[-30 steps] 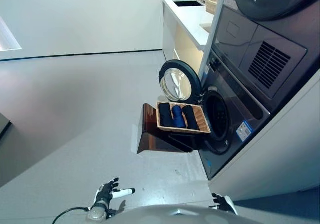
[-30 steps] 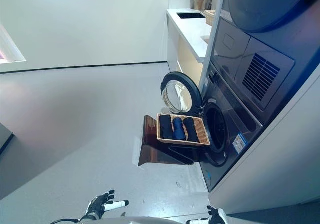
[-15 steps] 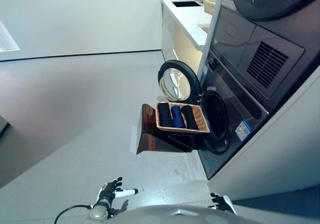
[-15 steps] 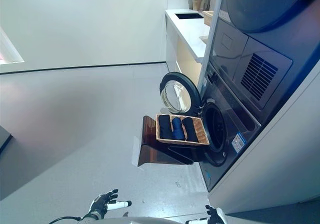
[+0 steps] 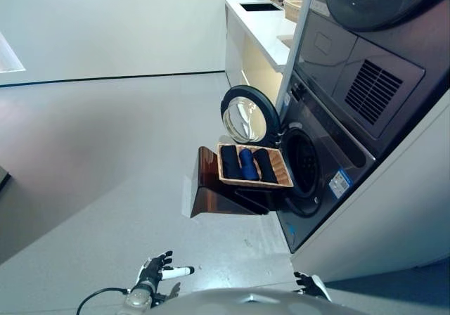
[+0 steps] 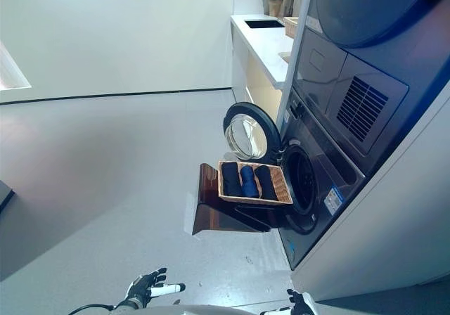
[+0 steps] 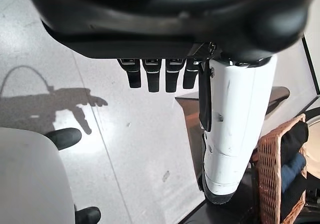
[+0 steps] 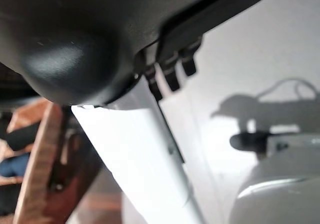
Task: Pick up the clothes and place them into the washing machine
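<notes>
Left eye view: the washing machine (image 5: 320, 167) stands with its round door (image 5: 246, 115) swung open. Just in front of its drum opening a wicker basket (image 5: 280, 171) rests on a brown stand (image 5: 211, 192); the clothes (image 5: 243, 163), two dark rolls flanking a blue one, lie side by side in the basket. Well apart from the washing machine, the left hand (image 5: 152, 271) and right hand (image 5: 307, 284) hang low over the floor.

Left wrist view: the left hand's fingers (image 7: 150, 74) are straight and empty, thumb extended.

Right wrist view: the right hand's fingers (image 8: 172, 69) are relaxed, holding nothing.
</notes>
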